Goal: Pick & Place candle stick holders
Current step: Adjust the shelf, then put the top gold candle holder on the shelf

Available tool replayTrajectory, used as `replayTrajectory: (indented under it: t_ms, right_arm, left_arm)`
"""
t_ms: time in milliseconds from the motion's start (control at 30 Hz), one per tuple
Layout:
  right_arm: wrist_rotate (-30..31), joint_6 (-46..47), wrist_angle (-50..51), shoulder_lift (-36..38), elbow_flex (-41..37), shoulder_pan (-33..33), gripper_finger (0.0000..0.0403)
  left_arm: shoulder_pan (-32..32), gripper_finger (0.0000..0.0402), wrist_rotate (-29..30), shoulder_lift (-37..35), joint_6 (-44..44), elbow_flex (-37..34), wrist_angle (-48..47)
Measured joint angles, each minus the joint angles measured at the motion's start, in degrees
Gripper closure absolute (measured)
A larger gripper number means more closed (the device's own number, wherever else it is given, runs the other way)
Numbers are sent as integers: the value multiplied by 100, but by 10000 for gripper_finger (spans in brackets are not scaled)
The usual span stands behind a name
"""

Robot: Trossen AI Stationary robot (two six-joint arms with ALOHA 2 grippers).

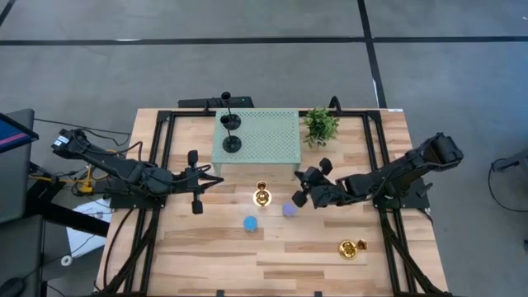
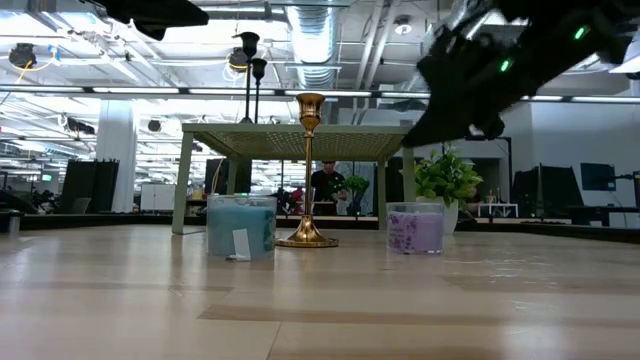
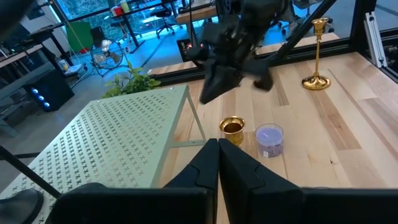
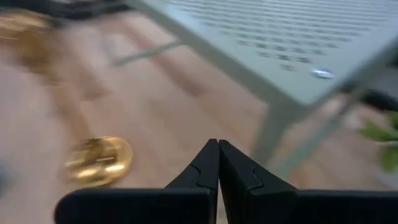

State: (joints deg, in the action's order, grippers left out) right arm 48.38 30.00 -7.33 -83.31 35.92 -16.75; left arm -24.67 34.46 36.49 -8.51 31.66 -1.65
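Two black candle stick holders point(image 1: 232, 144) point(image 1: 225, 100) stand by their round bases on a pale green perforated stand point(image 1: 264, 136); they also show in the low view point(image 2: 248, 70). One gold holder point(image 1: 262, 196) stands upright on the table in front of the stand point(image 2: 309, 170). The other gold holder point(image 1: 351, 249) stands near the front right point(image 3: 318, 50). My left gripper point(image 1: 216, 179) is shut and empty, left of the first gold holder. My right gripper point(image 1: 299, 176) is shut and empty, above the table to that holder's right.
A blue candle jar point(image 1: 250, 223) and a purple candle jar point(image 1: 289, 209) stand near the middle gold holder. A small green potted plant point(image 1: 320, 124) stands right of the green stand. Black frame rails point(image 1: 157, 148) run along the table's left and right sides.
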Motion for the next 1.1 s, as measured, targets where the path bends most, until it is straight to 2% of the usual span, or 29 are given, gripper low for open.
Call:
replayTrajectory:
  t_ms: [200, 333, 567, 700, 900, 1100]
  right_arm:
    - [-1317, -336, -6, 636, 0, -316, 403]
    - [-1734, -601, -77, 707, 0, -522, 403]
    - [-1682, -658, -709, 74, 10, -514, 403]
    - [-1715, -777, -624, -444, 337, -337, 403]
    - [-2261, -1089, -646, -1023, 875, -66, 403]
    - [-2884, -1107, -638, -1231, 1109, 183, 400]
  left_arm:
    - [-2, 390, 0, 0, 0, 0, -2]
    - [-1, 390, 0, 0, -1, 0, -2]
    - [-2, 390, 0, 0, 1, 0, -2]
    - [-2, 390, 0, 0, 0, 0, -2]
    - [0, 390, 0, 0, 0, 0, -3]
    - [-2, 390, 0, 0, 0, 0, -4]
